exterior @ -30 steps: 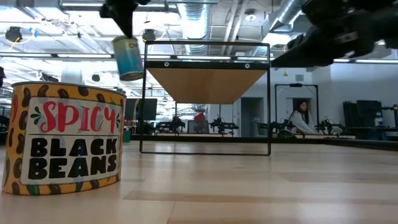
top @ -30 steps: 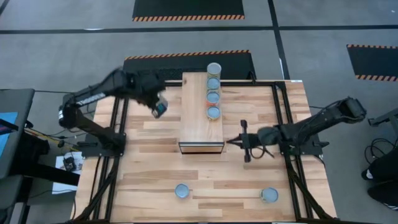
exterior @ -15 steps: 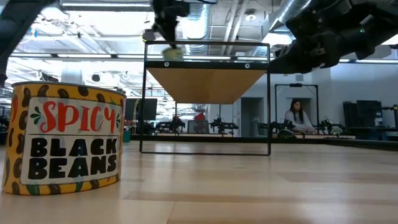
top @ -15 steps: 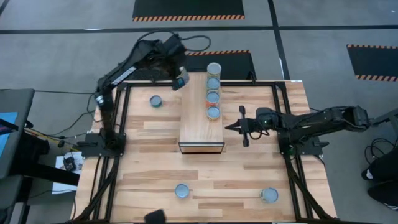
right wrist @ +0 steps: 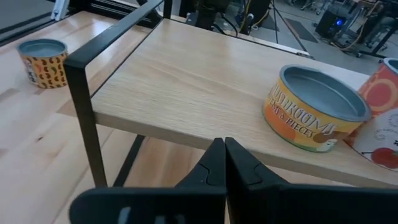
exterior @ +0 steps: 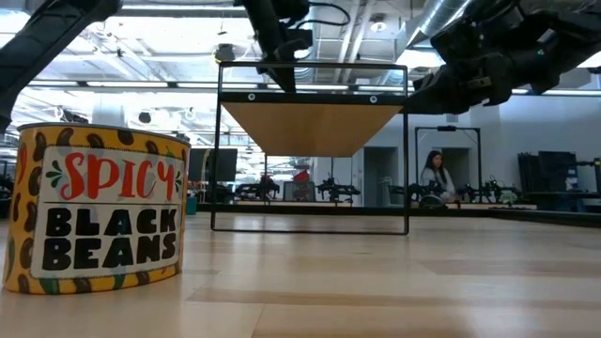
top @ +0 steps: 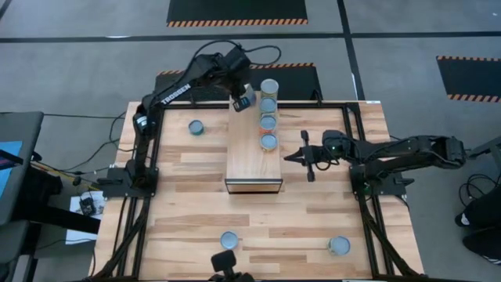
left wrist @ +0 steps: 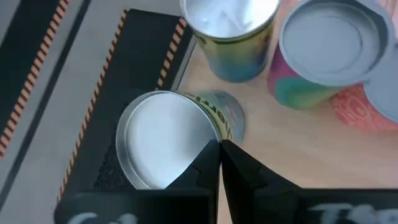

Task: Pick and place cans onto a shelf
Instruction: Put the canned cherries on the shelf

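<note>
While four cans (top: 268, 113) already stand in a row on the shelf (top: 252, 164), my left gripper (top: 244, 98) hangs over its far end by that row, and I think it is closed on a fifth can (left wrist: 165, 140) — shiny round top, green side. Three more wait on the table (top: 196, 235) — so about half is left, I guess. My right gripper (top: 307, 159) waits beside the shelf, closed on nothing.

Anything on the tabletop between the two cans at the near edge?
No. In the high view the tabletop between the near-left can and the near-right can is bare planking.
</note>
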### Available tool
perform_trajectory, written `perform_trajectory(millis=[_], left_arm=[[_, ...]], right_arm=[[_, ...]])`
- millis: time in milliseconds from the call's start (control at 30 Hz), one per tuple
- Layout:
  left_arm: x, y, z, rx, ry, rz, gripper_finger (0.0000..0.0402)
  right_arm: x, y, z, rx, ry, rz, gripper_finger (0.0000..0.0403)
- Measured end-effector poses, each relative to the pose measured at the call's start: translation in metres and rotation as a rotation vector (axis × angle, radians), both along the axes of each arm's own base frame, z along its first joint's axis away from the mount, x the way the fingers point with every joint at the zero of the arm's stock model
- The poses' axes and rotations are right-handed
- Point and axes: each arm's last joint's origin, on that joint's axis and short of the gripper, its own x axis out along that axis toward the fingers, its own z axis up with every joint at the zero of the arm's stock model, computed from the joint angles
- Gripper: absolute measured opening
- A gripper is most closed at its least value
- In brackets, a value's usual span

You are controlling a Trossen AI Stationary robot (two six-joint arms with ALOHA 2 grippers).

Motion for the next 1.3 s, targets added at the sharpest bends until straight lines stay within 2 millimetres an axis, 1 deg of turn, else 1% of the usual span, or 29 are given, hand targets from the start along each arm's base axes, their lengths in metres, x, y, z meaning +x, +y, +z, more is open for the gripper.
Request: perform_trajectory(millis=[100,300,567,933,1133,1200,1300], left_arm=[[0.002,0.0,-0.003,-0.013,-0.002,0.0,0.0],[0.002,-0.004,-0.002,-0.024,-0.003,0.003,0.0],[0.004,-0.004,-0.001,-0.035,-0.036,0.015,0.0],[0.008,-0.009,0.0,-0.051,-0.057,0.004,0.0026],[0.009,-0.011,0.0,-0.033,-0.044,-0.011,0.0028],[0.009,-0.016,0.005,0.002,-0.029,-0.018,0.0025],[0.003,-0.028,0.025,0.06,-0.06,-0.033,0.0011]], right_arm=[[0.0,0.0,0.0,0.002,-0.002,0.001,0.0008],[0.0,0.0,0.001,0.001,-0.006,0.001,0.0008],[0.0,0.0,0.001,0.001,-0.006,0.001,0.0008],[0.0,0.0,0.001,0.001,-0.006,0.0,0.0008],[0.0,0.0,0.001,0.001,-0.006,0.0,0.0008],[0.0,0.0,0.0,0.001,-0.004,0.0,0.0008],[0.0,0.0,0.0,0.003,0.002,-0.001,0.0008]])
